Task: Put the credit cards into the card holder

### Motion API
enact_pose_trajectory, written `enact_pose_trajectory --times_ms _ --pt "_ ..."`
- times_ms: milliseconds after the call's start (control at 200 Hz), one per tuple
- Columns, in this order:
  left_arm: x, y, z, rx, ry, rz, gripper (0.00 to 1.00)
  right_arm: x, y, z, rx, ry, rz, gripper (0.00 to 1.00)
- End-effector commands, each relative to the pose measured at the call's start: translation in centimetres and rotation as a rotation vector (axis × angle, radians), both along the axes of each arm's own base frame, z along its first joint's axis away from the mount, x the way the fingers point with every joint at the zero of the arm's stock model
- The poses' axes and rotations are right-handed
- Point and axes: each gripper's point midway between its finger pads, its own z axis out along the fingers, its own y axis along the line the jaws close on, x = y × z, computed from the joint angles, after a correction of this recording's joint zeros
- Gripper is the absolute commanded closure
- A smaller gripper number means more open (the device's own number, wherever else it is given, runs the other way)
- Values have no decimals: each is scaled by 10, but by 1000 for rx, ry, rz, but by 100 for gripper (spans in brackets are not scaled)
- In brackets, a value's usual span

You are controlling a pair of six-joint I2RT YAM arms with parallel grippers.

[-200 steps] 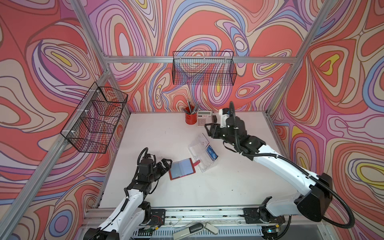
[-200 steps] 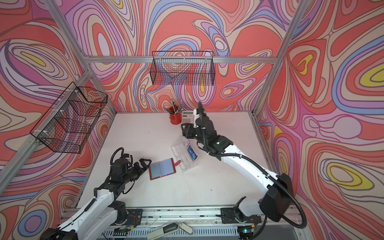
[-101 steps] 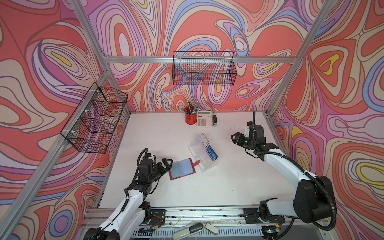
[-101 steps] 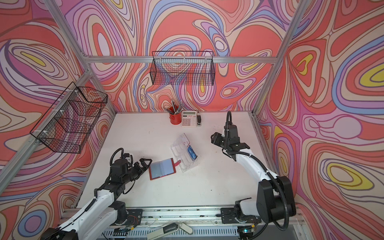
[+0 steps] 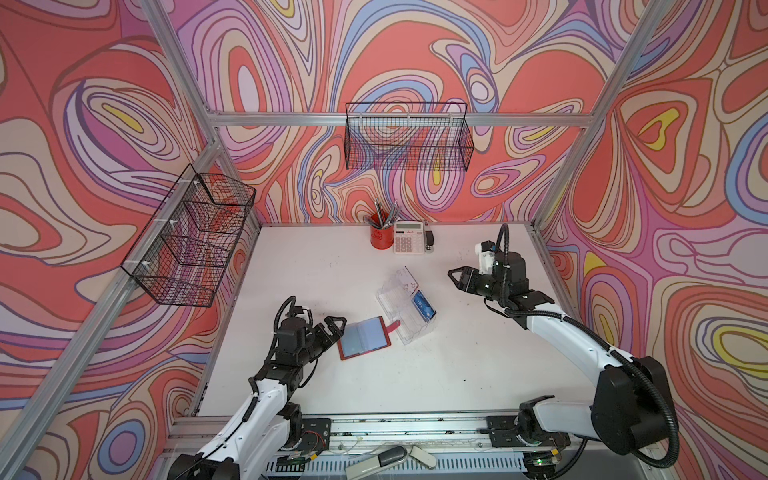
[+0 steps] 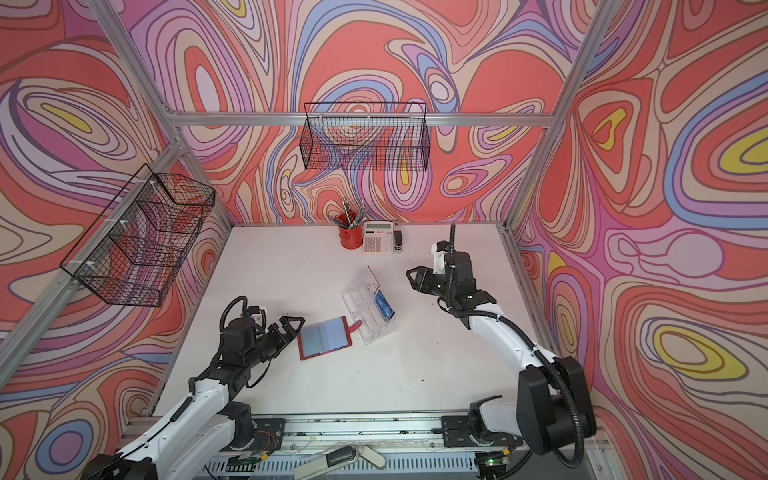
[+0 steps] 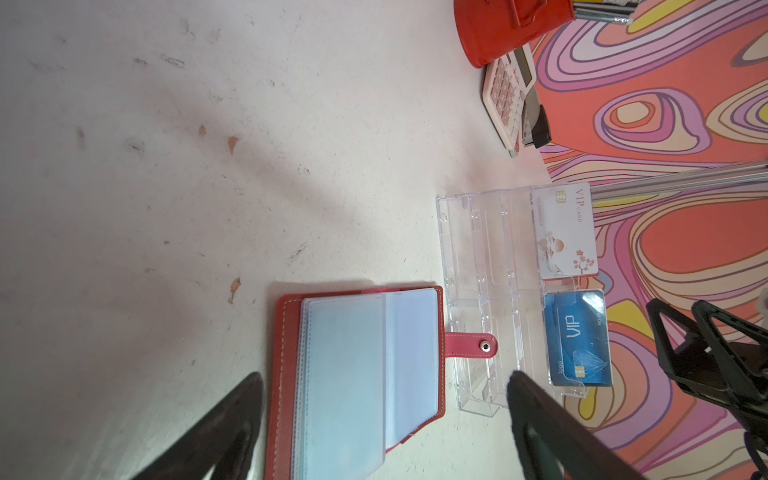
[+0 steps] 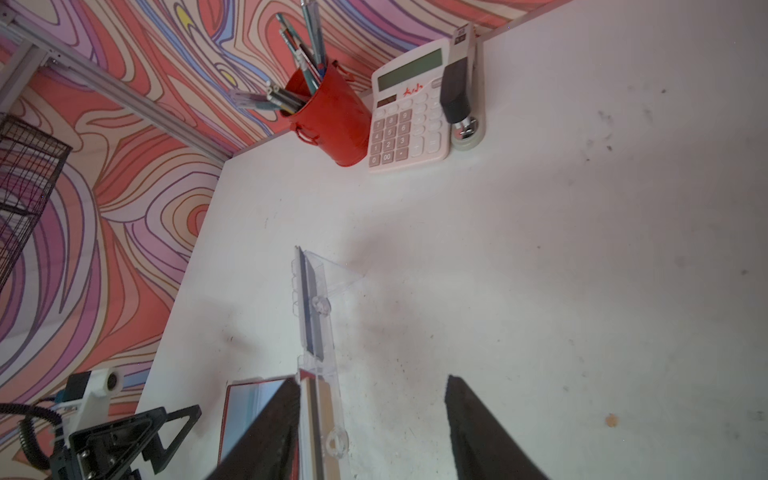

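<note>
My left gripper [image 5: 332,330] gapes wide, empty, beside the open stitched red wallet [image 5: 365,336]; my right gripper [image 5: 456,279] hovers partly spread, empty. The glossy blue card [image 7: 578,338] leans in the clear acrylic rack [image 7: 482,257], long edge along its row.

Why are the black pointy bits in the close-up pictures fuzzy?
Left wrist view: the left gripper sits too near the lens, so its fingers blur, though the blue VIP card reads sharp. Right wrist view: the right gripper blurs likewise; the calculator is crisp.
</note>
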Motion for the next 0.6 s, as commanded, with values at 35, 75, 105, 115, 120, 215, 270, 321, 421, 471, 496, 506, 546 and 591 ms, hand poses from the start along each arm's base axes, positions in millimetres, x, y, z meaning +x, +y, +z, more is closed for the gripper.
enact_pose_trajectory --times_ms 35,75,105,115,120,215,270,321,421,471,496,506,546,591 --pt "0 2 -2 9 -7 2 7 -20 34 -1 -68 -35 128 43" --pt "1 2 -2 8 -9 1 7 -24 37 -8 -75 -20 147 42" --pt "1 2 -2 8 -8 1 7 -27 39 -13 -78 -9 156 43" --pt "1 2 -3 9 -6 2 7 -28 39 -15 -80 -4 159 43" --pt "1 2 -3 9 -6 2 7 -28 39 -16 -81 -1 161 43" --pt "1 2 -5 8 2 1 7 -38 49 -30 -104 12 201 43" --pt "1 0 -5 2 3 -5 7 -42 54 -37 -112 22 221 45" --pt "2 -1 -5 -3 3 -7 7 -42 57 -40 -118 33 231 47" --pt "1 0 -7 -2 10 -6 7 -41 60 -45 -125 43 239 48" --pt "1 0 -6 -1 9 -6 7 -42 63 -47 -127 49 253 48" --pt "1 0 -6 -3 10 -5 7 -43 65 -48 -131 51 260 49" --pt "1 0 -6 -3 9 -6 7 -43 65 -49 -132 51 261 49" --pt "1 -1 -5 -8 7 -9 7 -44 68 -49 -138 54 269 49" --pt "1 -1 -3 -7 1 -10 7 -44 70 -52 -144 59 275 49"
